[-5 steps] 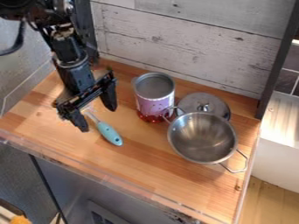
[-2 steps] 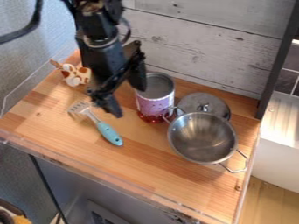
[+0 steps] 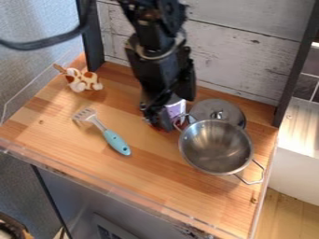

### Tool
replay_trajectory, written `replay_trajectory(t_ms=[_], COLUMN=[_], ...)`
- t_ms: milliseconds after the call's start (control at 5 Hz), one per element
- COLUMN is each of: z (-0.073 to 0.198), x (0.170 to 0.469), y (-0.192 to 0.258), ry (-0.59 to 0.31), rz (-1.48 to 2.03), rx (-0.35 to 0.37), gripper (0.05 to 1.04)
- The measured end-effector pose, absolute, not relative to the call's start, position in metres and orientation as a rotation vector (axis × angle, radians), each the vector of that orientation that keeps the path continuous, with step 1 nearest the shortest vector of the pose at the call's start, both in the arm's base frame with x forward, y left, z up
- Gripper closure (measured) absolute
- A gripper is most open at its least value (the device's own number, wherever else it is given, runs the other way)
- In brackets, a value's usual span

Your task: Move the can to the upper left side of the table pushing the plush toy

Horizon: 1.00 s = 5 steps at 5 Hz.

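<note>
A purple can (image 3: 176, 108) with a red lower part stands on the wooden counter (image 3: 146, 172), just beyond the upper left rim of the steel pot (image 3: 215, 147), close to the pot's near loop handle and mostly hidden by the robot. The black end effector (image 3: 178, 114) hangs over the can at the pot's upper left, released, its fingers spread with part of the can seen between them; whether either finger touches it, I cannot tell. Right behind the pot lies a round metal lid (image 3: 232, 113) with a knob. Left of the pot is a utensil (image 3: 116, 142) with a turquoise handle, its slotted head angled away. Farthest to the pot's upper left sits the white and orange-brown plush toy (image 3: 84, 80).
</note>
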<state>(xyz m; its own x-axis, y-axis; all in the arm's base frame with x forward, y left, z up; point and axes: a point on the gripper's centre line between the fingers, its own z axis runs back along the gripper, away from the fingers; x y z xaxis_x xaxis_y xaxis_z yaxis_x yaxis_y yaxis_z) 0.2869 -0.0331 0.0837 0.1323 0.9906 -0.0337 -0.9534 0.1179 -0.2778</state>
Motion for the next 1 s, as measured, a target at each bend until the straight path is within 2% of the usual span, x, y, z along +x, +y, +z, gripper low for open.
replay_trajectory(t_ms=[200,600,1000], z=[0.073,0.060,0.045], x=[0.305,0.334,0.347], y=[-0.040,-0.046,-0.028], ry=[-0.180,-0.177,-0.160], rz=[1.449,1.470,1.503], rx=[-0.213,-0.205,-0.156], gripper=[0.084,0.084,0.083])
